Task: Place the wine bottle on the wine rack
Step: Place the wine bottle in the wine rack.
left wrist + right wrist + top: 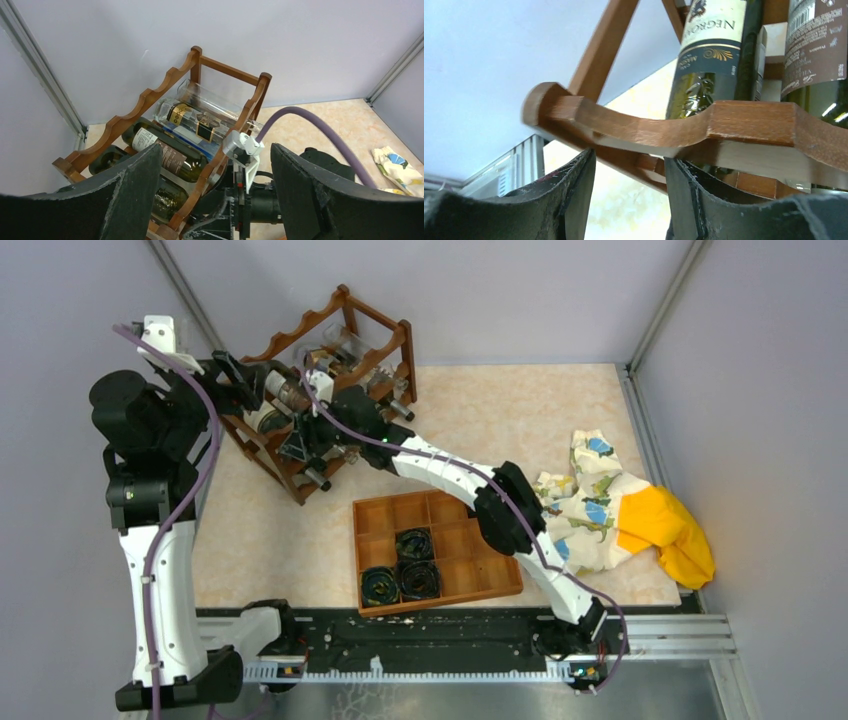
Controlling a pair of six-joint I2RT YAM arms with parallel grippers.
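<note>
since the wine bottle (707, 55) nearest the right hand (630, 159) already lies on the wine rack (749, 125), resting across the scalloped rails with its long axis running from rail to rail, the relation that matters is that it sits above and beyond that hand, with the front rail crossing just past the fingertips. that hand's fingers stand apart with only bench (500, 420) showing through the gap, so it grips nothing. its arm stretches low from the near right edge, over the compartment tray (470, 540), to the rack's lower front corner. the left hand (215, 150) hovers higher on the rack's other side, spread wide and empty, looking down over the tiers. the right arm is the nearer. by my reading the placing looks done, and what remains is backing straight out, clear of the rail. which of the racked bottles is the task's own i cannot say for certain.
</note>
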